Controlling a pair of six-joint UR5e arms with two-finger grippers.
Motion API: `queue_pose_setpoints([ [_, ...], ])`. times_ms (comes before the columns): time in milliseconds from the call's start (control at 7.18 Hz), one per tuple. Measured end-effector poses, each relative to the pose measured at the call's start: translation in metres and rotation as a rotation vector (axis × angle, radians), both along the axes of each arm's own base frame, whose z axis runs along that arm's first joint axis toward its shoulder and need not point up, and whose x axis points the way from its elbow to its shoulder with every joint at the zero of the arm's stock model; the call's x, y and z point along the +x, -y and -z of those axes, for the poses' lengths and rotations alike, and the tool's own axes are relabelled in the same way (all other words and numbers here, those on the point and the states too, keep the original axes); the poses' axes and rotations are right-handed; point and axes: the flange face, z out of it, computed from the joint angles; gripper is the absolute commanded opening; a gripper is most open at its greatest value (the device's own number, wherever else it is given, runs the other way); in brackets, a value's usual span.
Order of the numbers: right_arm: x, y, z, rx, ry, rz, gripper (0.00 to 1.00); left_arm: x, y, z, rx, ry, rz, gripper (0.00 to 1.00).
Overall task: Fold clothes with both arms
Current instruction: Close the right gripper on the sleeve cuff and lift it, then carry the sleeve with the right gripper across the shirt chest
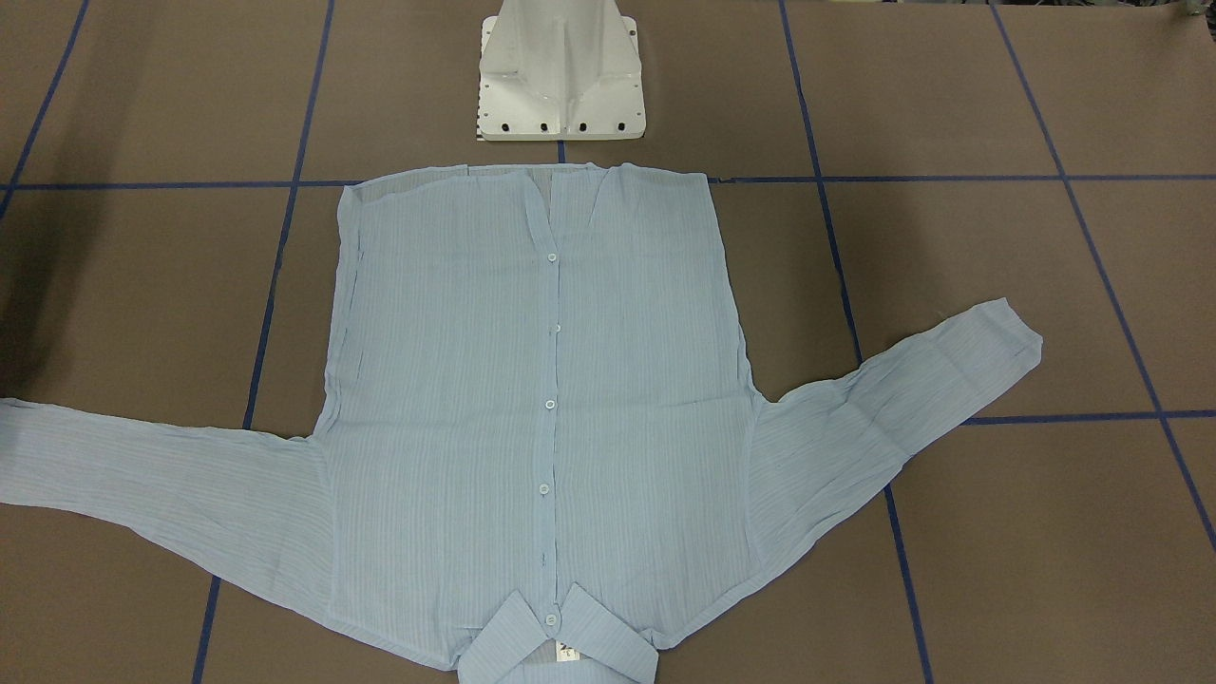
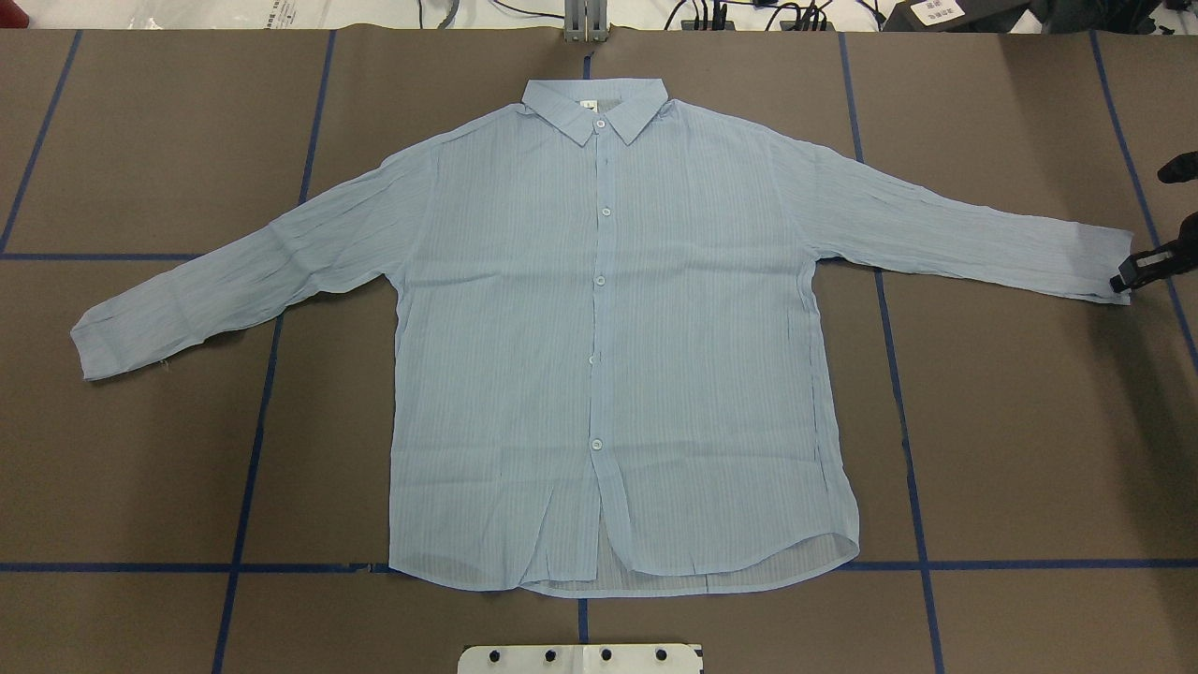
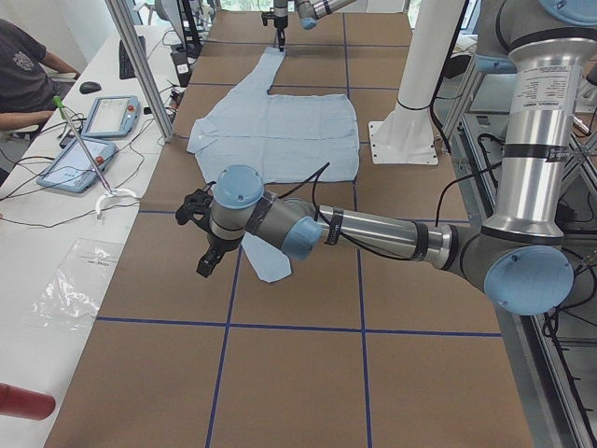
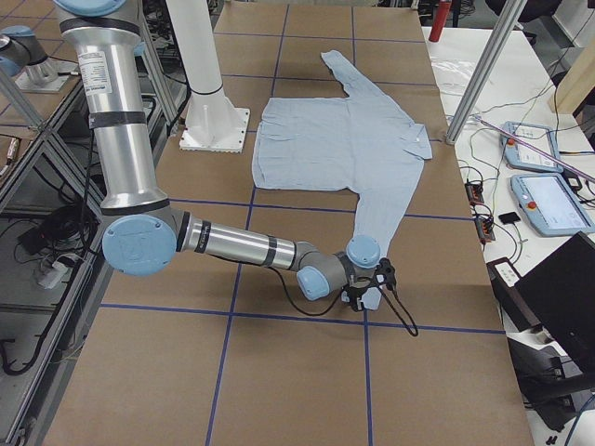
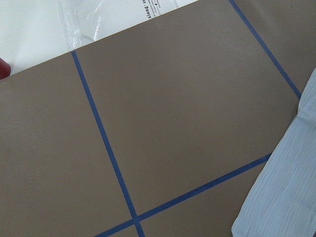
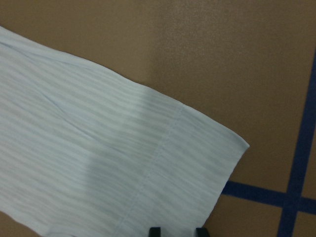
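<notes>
The light blue shirt [image 2: 608,356] lies flat and buttoned on the brown table, collar [image 2: 594,103] on the far side, hem toward the base, both sleeves spread out. My right gripper [image 2: 1123,279] is low at the cuff of the shirt's sleeve [image 2: 1076,257] at the overhead view's right edge. In the right wrist view its fingertips [image 6: 155,231] stand apart over the cuff's edge [image 6: 197,168], closing, and the cloth lies flat. My left gripper [image 3: 207,259] hovers above the table beside the other sleeve's cuff [image 3: 270,261]. I cannot tell whether it is open or shut.
The white pedestal base [image 1: 560,76] stands just behind the hem. Blue tape lines [image 2: 253,412] grid the table. Beyond the far edge an operators' bench holds tablets [image 3: 79,163], cables, a plastic bag [image 5: 98,19] and a red object [image 3: 23,401]. A person [image 3: 23,75] sits there.
</notes>
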Motion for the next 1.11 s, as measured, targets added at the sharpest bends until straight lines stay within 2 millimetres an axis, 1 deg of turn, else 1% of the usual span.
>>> queue_pose_setpoints([
  [279,0.0,0.0,0.001,-0.013,0.002,-0.01,0.0,0.0,0.0,0.0,0.0,0.0,0.0,0.99],
  [557,0.0,0.0,0.007,-0.006,0.008,-0.014,0.0,0.0,0.0,0.0,0.0,0.0,0.0,0.99],
  [697,0.0,0.003,0.02,0.015,0.018,-0.016,0.0,0.0,0.0,0.0,0.0,0.0,0.0,0.99],
  [836,-0.001,0.007,0.041,0.042,0.045,-0.017,0.0,0.0,0.0,0.0,-0.001,0.0,0.0,0.99],
  [975,-0.004,0.014,0.071,0.054,0.104,-0.021,0.0,0.0,0.0,0.0,-0.001,0.0,0.0,0.99],
  [1115,-0.013,0.024,0.116,0.057,0.177,-0.038,0.0,0.0,0.0,-0.001,-0.002,0.0,0.001,0.99],
])
